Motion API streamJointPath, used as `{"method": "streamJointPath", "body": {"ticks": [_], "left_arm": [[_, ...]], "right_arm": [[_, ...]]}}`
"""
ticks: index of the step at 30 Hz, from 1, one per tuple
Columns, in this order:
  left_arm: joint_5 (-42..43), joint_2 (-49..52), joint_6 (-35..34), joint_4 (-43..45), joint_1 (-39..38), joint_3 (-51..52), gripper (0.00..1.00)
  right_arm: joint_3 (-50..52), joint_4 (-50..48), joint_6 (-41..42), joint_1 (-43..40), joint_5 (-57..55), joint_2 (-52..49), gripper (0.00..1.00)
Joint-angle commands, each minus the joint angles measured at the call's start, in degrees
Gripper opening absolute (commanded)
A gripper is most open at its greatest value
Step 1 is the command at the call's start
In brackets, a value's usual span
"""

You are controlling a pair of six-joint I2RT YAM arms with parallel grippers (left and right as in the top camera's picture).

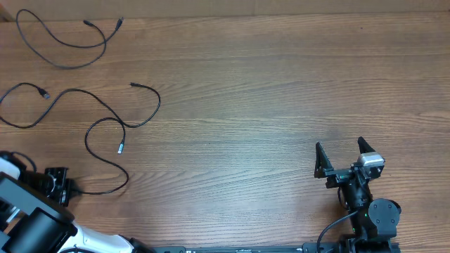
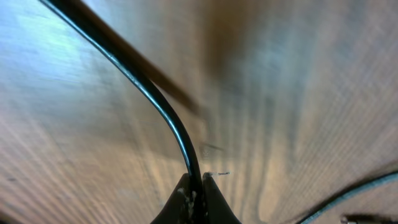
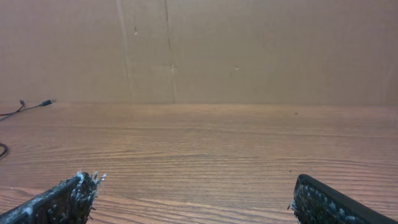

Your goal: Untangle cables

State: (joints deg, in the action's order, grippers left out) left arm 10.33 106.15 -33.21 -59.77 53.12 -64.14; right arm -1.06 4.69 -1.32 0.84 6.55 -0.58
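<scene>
Broadly, the untangling looks nearly complete, to judge by how the strands lie on the table (image 1: 281, 84).

Top cable (image 1: 70, 67): one open loop at the far left corner, well apart from the others, with both plugs free. It appears to need nothing more.

Middle cable (image 1: 159, 102): a long wave along the left side, from a plug near the left edge to a plug nearer the centre.

Lower cable (image 2: 169, 118): pinched by the left gripper (image 2: 196, 186), whose fingers (image 2: 180, 200) are pressed together on the strand with no gap beyond its thickness. The wrist view shows it rising out of the tips and curving away over the wood. From above, this cable runs from the gripper at the near left edge, bends back in an S, and ends in a free plug. At the top of that S it meets a dip of the middle cable; whether they cross or merely touch cannot be told. That contact is the one tangle apparently left, and drawing the held cable clear of it seems the step in hand.

Right gripper (image 1: 341, 151): at the near right, well apart from every cable, with fingers (image 3: 68, 196) spread wide and holding nothing.
</scene>
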Motion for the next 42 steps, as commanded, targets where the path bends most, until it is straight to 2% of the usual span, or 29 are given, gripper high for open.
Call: {"method": "streamJointPath", "body": {"ticks": [1, 6, 11, 24, 30, 39, 42], "left_arm": [[2.56, -0.42, 2.38, -0.35, -3.54, -2.67, 0.04], [1.51, -0.42, 1.92, -4.2, -8.5, -10.08, 0.04], [-6.36, -0.42, 1.97, -8.39, -13.49, -17.29, 0.04], [-22.88, -0.39, 3.45, -9.01, -26.53, -17.27, 0.04], [-23.96, -0.39, 3.43, -8.81, -29.81, -15.67, 0.04], [-23.78, -0.42, 3.45, -9.73, -30.77, -13.62, 0.04], [-23.85, -0.42, 3.45, -11.43, -30.75, -13.79, 0.1]], "right_arm": [[0.57, -0.28, -0.48, -0.07, -0.5, 0.42, 1.0], [0.57, -0.28, -0.48, -0.07, -0.5, 0.42, 1.0], [0.57, -0.28, -0.48, -0.07, -0.5, 0.39, 1.0], [0.57, -0.28, -0.48, -0.07, -0.5, 0.42, 1.0], [0.57, -0.28, -0.48, -0.07, -0.5, 0.39, 1.0], [0.57, -0.28, -0.48, -0.07, -0.5, 0.42, 1.0], [0.57, -0.28, -0.48, -0.07, -0.5, 0.39, 1.0]]}}
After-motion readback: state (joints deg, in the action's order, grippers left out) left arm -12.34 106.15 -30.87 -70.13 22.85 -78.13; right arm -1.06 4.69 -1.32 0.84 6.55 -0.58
